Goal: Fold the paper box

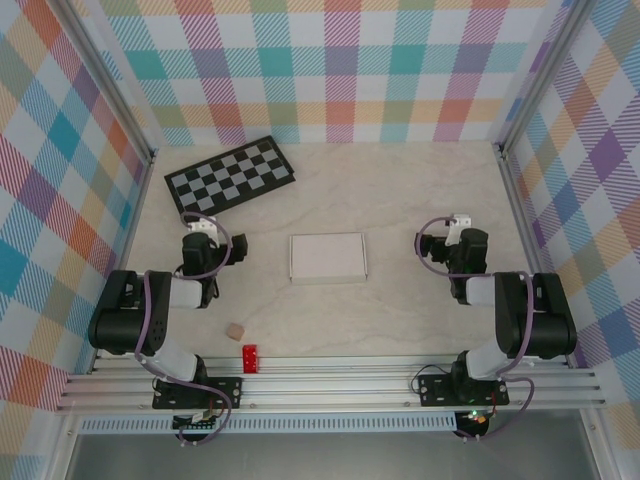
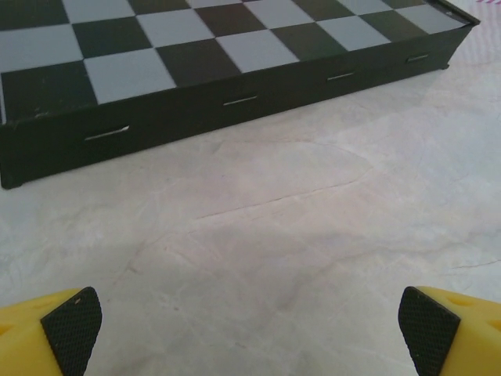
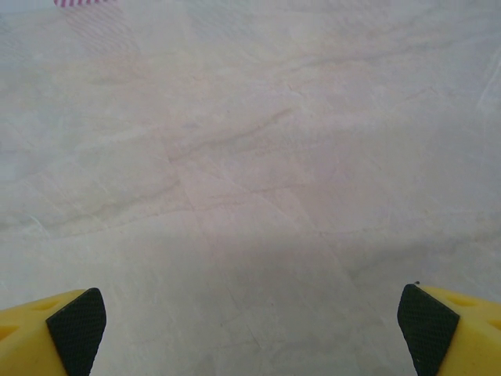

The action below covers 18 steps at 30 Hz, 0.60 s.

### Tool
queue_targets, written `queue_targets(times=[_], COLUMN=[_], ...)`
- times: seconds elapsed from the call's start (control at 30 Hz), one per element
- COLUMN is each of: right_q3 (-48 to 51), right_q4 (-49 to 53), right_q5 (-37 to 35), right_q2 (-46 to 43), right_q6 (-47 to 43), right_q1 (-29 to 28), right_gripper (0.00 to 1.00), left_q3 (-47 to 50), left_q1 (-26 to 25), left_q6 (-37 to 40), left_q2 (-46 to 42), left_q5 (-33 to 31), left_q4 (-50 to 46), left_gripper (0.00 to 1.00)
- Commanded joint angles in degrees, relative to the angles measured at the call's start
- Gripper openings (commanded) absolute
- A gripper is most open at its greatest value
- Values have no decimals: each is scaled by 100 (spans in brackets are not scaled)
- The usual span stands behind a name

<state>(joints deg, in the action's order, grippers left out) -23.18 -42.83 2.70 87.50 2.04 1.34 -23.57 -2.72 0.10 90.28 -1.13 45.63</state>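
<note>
Far left on the counter point(image 1: 400, 320): board point(image 1: 230, 174), flat and skewed. Just nearer than it: left tool point(image 1: 200, 228), released, jaws wide, nothing between the pads point(image 2: 72, 329). Lower down, by the near rail: tan cube point(image 1: 234, 330) and red block point(image 1: 249, 357), apart from each other. Centre: box point(image 1: 328, 256), a flat white rectangle, well apart from both tools and lying between them; hard to tell from above whether a sheet or a shallow box. Right: right tool point(image 1: 458, 225), likewise released and wide, over bare counter. Risks, as judgement: thin card probably sliding on the smooth surface if pushed from one side alone; a flap creasing off its line if pinched too deep; the board clipped by a left swing toward the centre, given how close it sits. From above: the whole layout, with box placed between both arms. From the left wrist: the board's dark side wall with narrow slits, too fine to read from above. From the right wrist: veined stone close up, pads at both lower corners.
</note>
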Motion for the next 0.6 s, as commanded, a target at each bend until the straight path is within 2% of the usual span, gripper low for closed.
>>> queue_targets(times=[0.0,0.57], right_q3=[-96,-108], right_q4=[-266,-252], right_q5=[188,144], right_q2=[11,12], right_q6=[-133,-152], right_q1=[-42,-70], right_gripper=[100,100], left_q3=[-77,-110], left_q1=[-85,-97], left_q6=[195,202], left_q2=[-47,-43], left_q5=[-200,-227], left_q4=[25,-14], left_gripper=[100,100])
